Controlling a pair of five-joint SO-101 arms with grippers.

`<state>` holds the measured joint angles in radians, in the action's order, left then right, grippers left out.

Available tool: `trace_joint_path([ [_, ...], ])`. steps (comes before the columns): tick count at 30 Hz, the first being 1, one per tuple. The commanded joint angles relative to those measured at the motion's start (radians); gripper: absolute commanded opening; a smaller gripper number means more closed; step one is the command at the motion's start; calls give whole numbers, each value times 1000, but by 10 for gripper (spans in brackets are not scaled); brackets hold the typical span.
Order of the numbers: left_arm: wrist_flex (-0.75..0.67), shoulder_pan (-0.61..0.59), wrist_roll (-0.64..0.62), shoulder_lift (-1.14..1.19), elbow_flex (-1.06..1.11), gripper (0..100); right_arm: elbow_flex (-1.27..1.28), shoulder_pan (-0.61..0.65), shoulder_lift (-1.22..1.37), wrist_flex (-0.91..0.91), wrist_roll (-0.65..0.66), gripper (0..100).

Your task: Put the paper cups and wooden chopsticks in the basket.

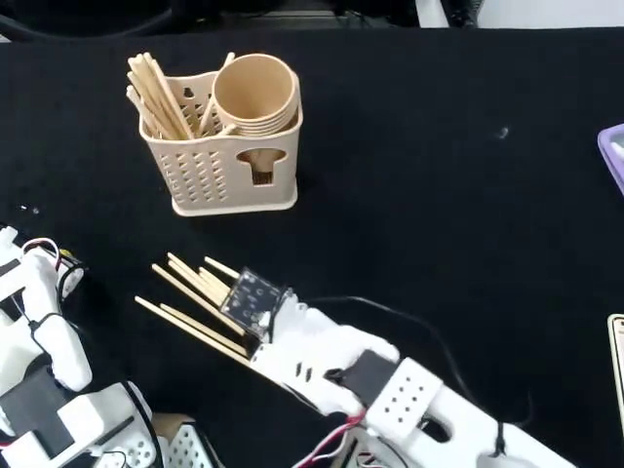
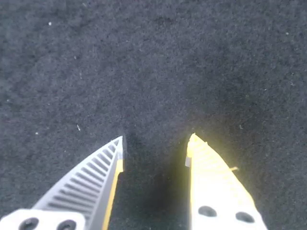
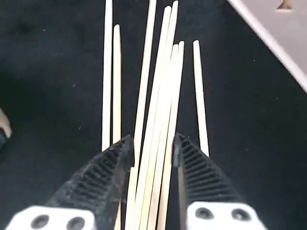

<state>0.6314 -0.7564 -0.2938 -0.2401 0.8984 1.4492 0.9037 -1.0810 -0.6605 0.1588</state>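
Chopsticks [image 1: 200, 283] loose on table [image 1: 439, 195] at 6 o'clock of basket [image 1: 219, 180], middle ones straddled by right gripper [image 3: 152, 139], jaws parted. Left gripper [image 2: 156, 138] spread over table at 8 o'clock; paper cups [image 1: 255, 93] stacked inside basket.

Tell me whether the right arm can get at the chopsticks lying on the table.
Probably yes: the right gripper sits open astride several of the loose chopsticks, and nothing lies over them.

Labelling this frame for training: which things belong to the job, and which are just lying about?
Job: basket, paper cups, stored chopsticks, loose chopsticks, right gripper.
Lying about: purple object at right edge, left gripper over black cloth.
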Motion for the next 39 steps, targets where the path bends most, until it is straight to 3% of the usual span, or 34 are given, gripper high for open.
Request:
trace_joint_path([
  [1, -2, 4, -2, -14, -27, 220, -45, -40, 134, 74, 0, 183],
  [9, 0, 2, -2, -14, -25, 220, -245, -40, 581, 175, 8, 183],
  [12, -2, 4, -2, -14, -25, 220, -314, -55, 730, 184, 75, 182],
  [15, -2, 5, -2, -14, -25, 220, -395, -86, 786, 118, 80, 115],
  [18, -2, 7, -2, -14, -25, 220, -403, -129, 774, 106, 80, 12],
  [34, -2, 8, -2, -14, -25, 220, -280, -160, 510, 97, 78, 11],
  [39, -2, 10, -2, -14, -24, 220, -363, -144, 390, -71, 78, 11],
])
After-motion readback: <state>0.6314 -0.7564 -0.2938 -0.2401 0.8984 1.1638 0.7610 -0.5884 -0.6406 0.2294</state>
